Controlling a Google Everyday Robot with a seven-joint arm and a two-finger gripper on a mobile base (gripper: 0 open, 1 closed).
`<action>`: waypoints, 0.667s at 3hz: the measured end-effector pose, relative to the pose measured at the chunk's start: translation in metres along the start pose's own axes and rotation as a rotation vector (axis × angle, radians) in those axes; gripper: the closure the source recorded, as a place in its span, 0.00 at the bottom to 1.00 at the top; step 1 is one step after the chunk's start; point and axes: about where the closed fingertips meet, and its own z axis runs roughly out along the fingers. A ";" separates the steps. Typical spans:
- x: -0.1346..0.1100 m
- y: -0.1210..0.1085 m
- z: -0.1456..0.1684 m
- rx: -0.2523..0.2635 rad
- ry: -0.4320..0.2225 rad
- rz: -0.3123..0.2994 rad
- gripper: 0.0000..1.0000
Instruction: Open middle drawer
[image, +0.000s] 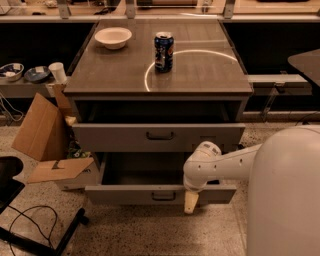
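Observation:
The middle drawer (125, 194) is a low grey front with a small dark handle (164, 196). It stands pulled well out, and its dark inside shows. My gripper (191, 202) hangs at the drawer's front edge, just right of the handle, with its beige tip pointing down past the front panel. The white arm (220, 165) reaches to it from the right. The taller-fronted top drawer (115, 137), with a wider handle (160, 135), is pulled out a little. The third drawer is hidden under the open one.
A white bowl (113, 37) and a blue can (164, 51) stand on the cabinet top (210, 75). An open cardboard box (45, 135) lies on the floor at left. A dark chair base and cable (30, 225) are at the lower left. My white body (285, 200) fills the right.

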 end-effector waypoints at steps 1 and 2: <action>0.015 0.030 0.014 -0.049 0.005 0.037 0.18; 0.034 0.074 0.017 -0.104 0.017 0.097 0.41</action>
